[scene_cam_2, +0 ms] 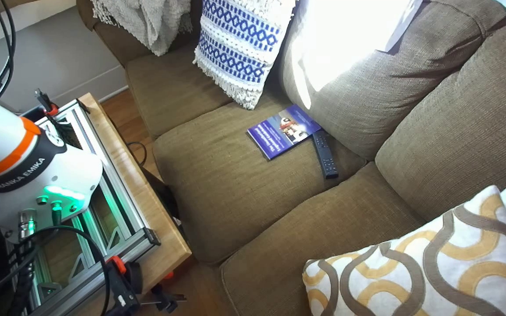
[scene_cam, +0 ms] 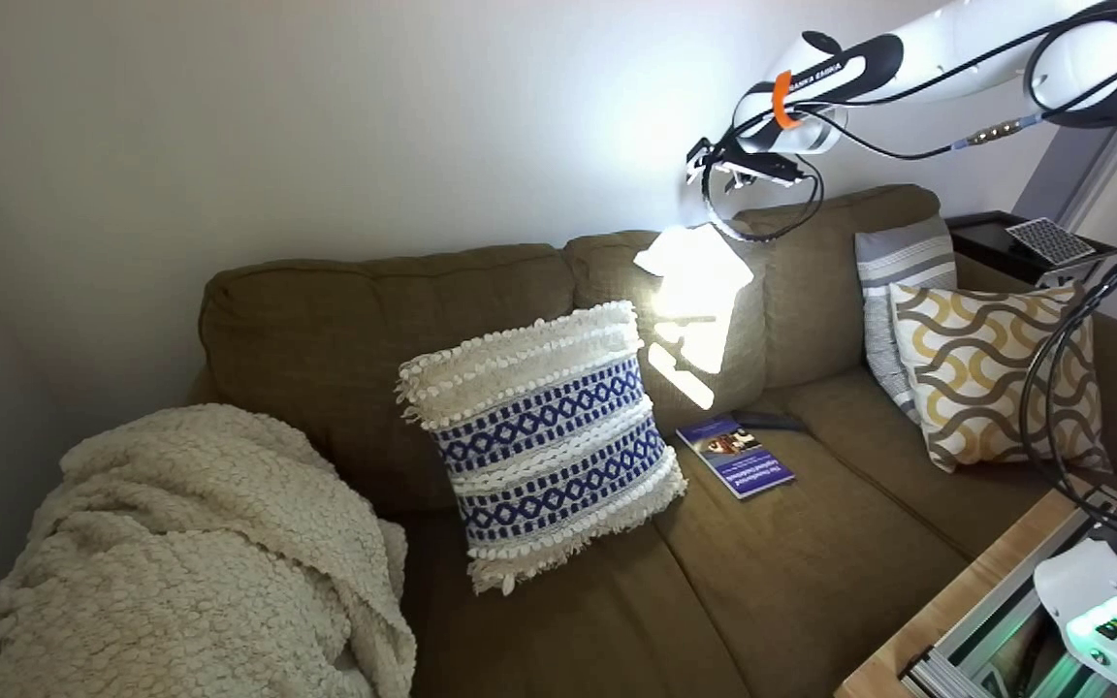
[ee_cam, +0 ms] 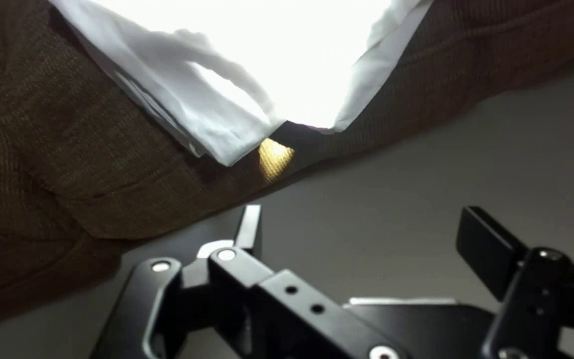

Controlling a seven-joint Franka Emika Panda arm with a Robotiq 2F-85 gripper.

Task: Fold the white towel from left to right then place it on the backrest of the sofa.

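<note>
White towel point(ee_cam: 267, 65) cut off by top edge in wrist view. Blown out in both exterior views, can't tell where lower edge ends & glare begins. Hides patch of backrest point(scene_cam: 481, 291) nr top edge. Gripper point(ee_cam: 359, 224) cropped at bottom edge in wrist view. Striped pillow point(scene_cam: 903, 257) partly behind yellow-patterned pillow point(scene_cam: 1000, 373). Blanket point(scene_cam: 180, 543) cut off, btm L corner. Small print on book point(scene_cam: 735, 456) unreadable tbh. Tip of remote point(scene_cam_2: 324, 156) at book's corner: under or beside, dunno.

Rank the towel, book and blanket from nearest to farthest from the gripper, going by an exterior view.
1. Towel, on the backrest, below the gripper in that picture.
2. Book, lower, lying on the sofa.
3. Blanket, at the picture's far left.
</note>
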